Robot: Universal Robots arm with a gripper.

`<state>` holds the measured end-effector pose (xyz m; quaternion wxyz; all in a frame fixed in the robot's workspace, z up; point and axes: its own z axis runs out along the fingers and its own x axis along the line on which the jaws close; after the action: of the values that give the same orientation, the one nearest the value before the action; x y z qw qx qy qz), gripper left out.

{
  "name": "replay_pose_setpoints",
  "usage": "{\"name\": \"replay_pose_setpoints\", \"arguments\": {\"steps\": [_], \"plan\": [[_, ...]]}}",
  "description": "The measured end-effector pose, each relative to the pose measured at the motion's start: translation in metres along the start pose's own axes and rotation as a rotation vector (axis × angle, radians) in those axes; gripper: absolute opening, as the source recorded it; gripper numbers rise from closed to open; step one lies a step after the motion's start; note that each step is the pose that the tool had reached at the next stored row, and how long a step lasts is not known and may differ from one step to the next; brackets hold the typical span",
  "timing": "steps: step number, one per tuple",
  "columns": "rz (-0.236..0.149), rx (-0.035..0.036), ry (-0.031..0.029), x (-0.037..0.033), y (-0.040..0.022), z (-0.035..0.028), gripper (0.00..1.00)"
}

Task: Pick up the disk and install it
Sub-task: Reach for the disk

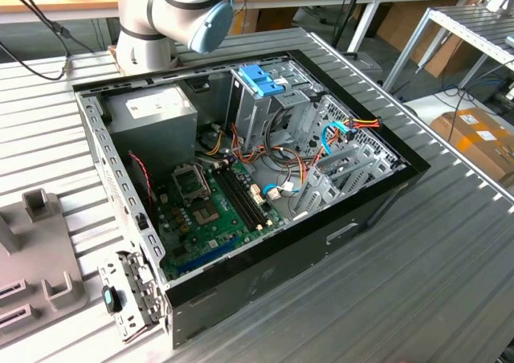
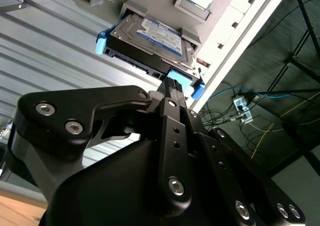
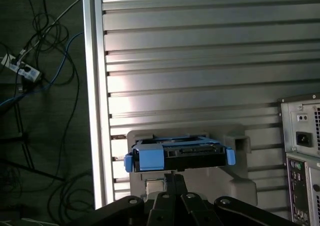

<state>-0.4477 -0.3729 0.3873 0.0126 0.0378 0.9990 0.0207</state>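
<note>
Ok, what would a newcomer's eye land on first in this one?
The open computer case sits on the ribbed table in the exterior view, its green motherboard exposed. In both wrist views the blue-framed disk rests in a grey holder near the table's edge, the hand close in front of it.

The disk [image 2: 131,32] is showing a smooth silver metal casing under a glossy paper label [image 2: 160,33], with a blue plastic frame [image 2: 102,43] edging it. The gripper [image 2: 172,85] is presenting matt black metal with shiny steel screw heads [image 2: 176,186]. The table [image 3: 200,61] is gleaming as ribbed, brushed aluminium. In the exterior view the computer case [image 1: 265,291] is wearing matt black paint outside and bare grey steel inside.
</note>
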Motion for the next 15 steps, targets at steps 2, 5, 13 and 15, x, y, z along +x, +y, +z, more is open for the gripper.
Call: {"name": "replay_pose_setpoints", "arguments": {"steps": [2, 5, 13, 15], "plan": [[0.0, 0.0, -0.0001, 0.0001, 0.0, 0.0001, 0.11], [0.0, 0.0014, 0.0051, 0.0002, 0.0, 0.0008, 0.11], [0.001, 0.0141, 0.0406, 0.0002, -0.0001, 0.0031, 0.11], [0.001, 0.0172, 0.0405, 0.0001, 0.0005, 0.0045, 0.11]]}}
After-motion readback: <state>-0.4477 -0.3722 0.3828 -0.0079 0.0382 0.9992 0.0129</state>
